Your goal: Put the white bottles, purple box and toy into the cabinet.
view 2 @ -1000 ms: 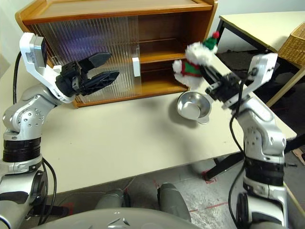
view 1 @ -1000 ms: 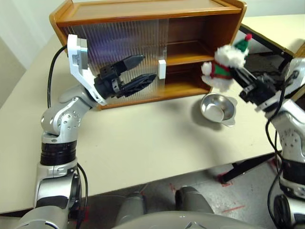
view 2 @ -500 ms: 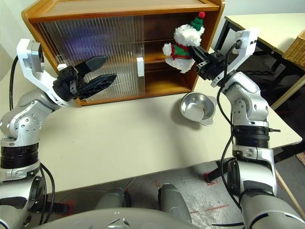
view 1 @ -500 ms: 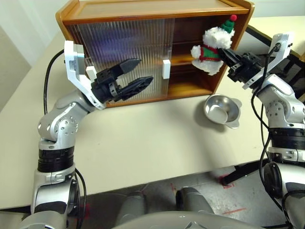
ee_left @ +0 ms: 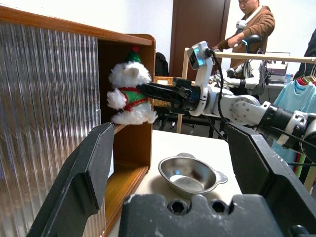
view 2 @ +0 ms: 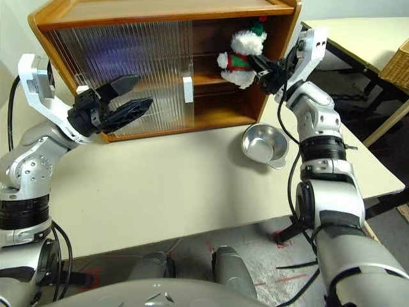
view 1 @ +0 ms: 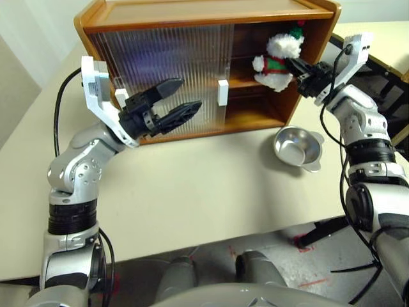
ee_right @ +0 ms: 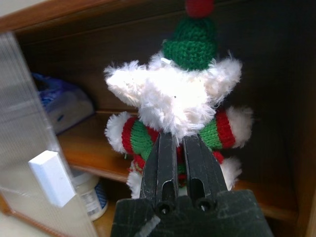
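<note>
The cabinet [view 1: 192, 38] stands at the back of the pale table [view 1: 192, 192], its ribbed sliding door [view 1: 160, 77] covering the left part and leaving the right part of both shelves exposed; a white handle [view 1: 223, 92] marks the door's right edge. The left gripper [view 1: 182, 101] hangs in front of the ribbed door, its two black fingers spread wide and holding nothing. The right gripper [view 1: 293, 64] reaches into the open right side at the level of the upper shelf, fingers pinched narrowly on the toy [view 1: 276, 54], which sits upright just above that shelf's board. A steel bowl [view 1: 297, 146] rests on the table in front of the cabinet's right end. In the right wrist view, the purple box [ee_right: 61, 103] lies on the upper shelf behind the door, and a white bottle [ee_right: 90, 195] stands on the lower shelf beneath it.
</note>
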`<state>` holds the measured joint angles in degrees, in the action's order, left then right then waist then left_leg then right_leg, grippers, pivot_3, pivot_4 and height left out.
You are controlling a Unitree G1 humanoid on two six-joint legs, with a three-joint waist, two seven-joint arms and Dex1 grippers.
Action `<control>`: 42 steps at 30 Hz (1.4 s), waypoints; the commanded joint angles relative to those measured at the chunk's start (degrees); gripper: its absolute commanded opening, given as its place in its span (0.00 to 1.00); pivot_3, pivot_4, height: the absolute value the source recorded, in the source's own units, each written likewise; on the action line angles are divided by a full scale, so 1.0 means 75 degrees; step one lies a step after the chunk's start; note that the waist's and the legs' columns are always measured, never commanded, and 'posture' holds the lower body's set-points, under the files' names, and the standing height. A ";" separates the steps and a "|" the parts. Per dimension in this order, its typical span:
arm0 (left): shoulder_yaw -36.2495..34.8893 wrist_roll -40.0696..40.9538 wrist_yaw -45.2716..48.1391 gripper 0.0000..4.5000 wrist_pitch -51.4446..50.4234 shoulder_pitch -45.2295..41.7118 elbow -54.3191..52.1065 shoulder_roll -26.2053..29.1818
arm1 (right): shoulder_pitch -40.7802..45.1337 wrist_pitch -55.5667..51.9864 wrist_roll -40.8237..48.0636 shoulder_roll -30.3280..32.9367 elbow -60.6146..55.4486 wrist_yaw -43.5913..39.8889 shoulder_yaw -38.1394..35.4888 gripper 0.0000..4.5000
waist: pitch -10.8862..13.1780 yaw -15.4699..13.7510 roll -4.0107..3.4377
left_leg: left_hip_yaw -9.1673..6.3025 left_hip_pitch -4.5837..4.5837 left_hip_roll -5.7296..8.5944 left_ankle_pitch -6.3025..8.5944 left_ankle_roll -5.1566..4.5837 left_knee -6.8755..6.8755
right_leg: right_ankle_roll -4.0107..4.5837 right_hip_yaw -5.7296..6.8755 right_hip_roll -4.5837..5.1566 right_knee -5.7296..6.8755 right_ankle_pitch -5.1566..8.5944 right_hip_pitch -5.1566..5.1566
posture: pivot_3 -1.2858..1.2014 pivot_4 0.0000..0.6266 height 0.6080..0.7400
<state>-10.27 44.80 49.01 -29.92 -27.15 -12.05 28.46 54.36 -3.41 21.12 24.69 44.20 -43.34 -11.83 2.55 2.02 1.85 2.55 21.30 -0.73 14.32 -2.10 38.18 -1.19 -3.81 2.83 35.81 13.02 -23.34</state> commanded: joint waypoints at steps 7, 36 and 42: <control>-0.0073 0.0043 -0.0180 1.00 -0.0038 0.0193 -0.0312 0.0074 | 0.1202 0.0549 -0.0802 -0.0160 0.1964 0.0098 0.0233 0.00 | 0.0000 0.0006 -0.0001 | 0.0001 -0.0006 -0.0001 0.0000 0.0000 0.0001 | 0.0009 -0.0001 -0.0001 0.0007 -0.0008 0.0001 | 0.56 0.00 1.00; 0.0069 0.0049 -0.0249 1.00 -0.0012 0.0140 -0.0304 -0.0010 | 0.2714 0.1984 -0.1702 -0.0243 0.2962 0.1268 0.0138 0.99 | 0.0000 0.0003 -0.0002 | -0.0003 0.0000 -0.0001 0.0000 0.0002 -0.0012 | 0.0014 0.0003 0.0000 0.0004 -0.0010 -0.0006 | 0.55 0.00 1.00; 0.0085 0.0044 -0.0177 1.00 -0.0023 0.0083 -0.0244 0.0009 | 0.1937 0.1619 -0.1249 -0.0223 0.1707 0.0982 -0.0083 0.99 | 0.0000 0.0003 -0.0003 | -0.0006 0.0002 -0.0002 0.0000 0.0002 -0.0014 | 0.0015 0.0008 0.0000 0.0003 -0.0010 -0.0007 | 0.55 0.00 1.00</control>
<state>-10.13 45.30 47.32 -29.97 -26.08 -14.70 28.24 70.73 9.85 10.08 22.42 60.76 -35.07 -11.18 2.55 2.04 1.83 2.49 21.34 -0.74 14.32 -2.09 38.07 -1.09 -3.74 2.84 35.82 12.95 -23.40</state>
